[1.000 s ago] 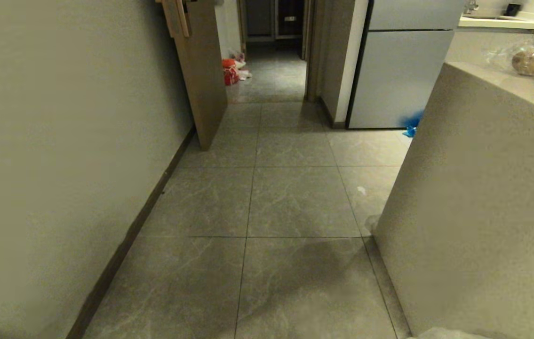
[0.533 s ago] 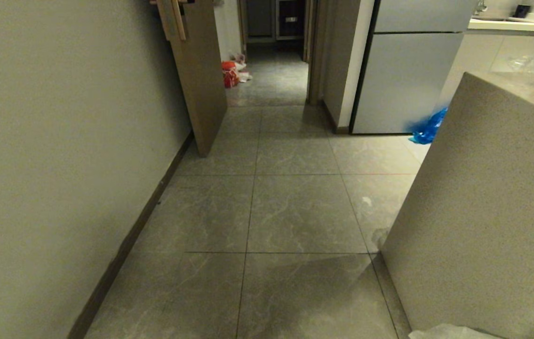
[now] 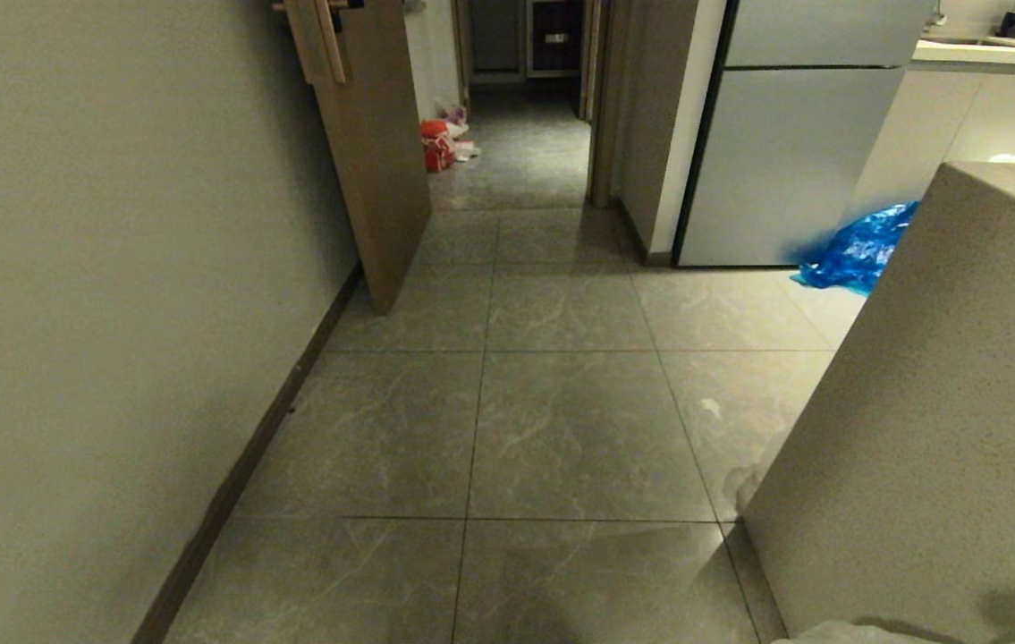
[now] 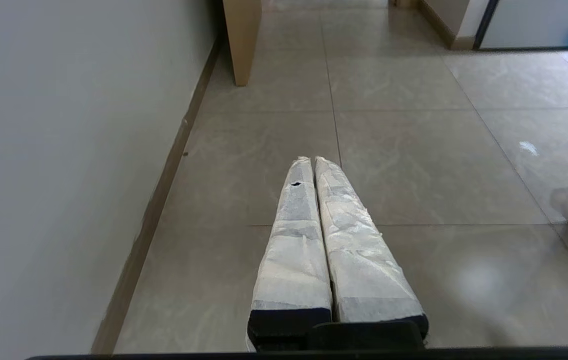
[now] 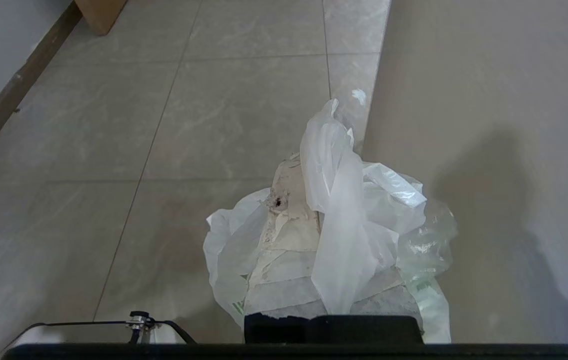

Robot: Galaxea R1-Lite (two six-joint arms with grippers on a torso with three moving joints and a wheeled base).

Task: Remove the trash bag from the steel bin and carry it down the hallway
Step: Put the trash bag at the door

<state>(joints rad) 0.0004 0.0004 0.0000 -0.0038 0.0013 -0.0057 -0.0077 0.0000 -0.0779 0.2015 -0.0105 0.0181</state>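
— Between the right gripper's (image 5: 309, 165) wrapped fingers (image 5: 289, 200), what is sitting?
— The trash bag (image 5: 344, 220) is sitting there. Those fingers are pressing together on a fold of it, and the thin white plastic is draping over both sides of them, green printing showing low at the bag's edge. In the head view only a pale scrap of it (image 3: 865, 633) is peeking in at the bottom edge.
— And what is lying under that gripper?
— Grey marbled floor tiles (image 5: 213, 115) of the hallway (image 3: 516, 402) are lying below it, and a speckled counter side (image 5: 489, 125) is standing close beside it.
— What is the left gripper (image 4: 312, 160) doing?
— It is hanging over the tiles with its two wrapped fingers (image 4: 294, 240) lying tight against each other, gripping nothing. An off-white wall (image 4: 63, 150) with dark skirting is running along beside it.
— What is standing farther ahead of the grippers?
— A brown door (image 3: 373, 152) is standing ajar ahead on the wall side. Past it an orange-red bag (image 3: 436, 148) is lying on the floor. A blue bag (image 3: 860, 255) is lying by a grey fridge (image 3: 793, 152), ahead beyond the counter.
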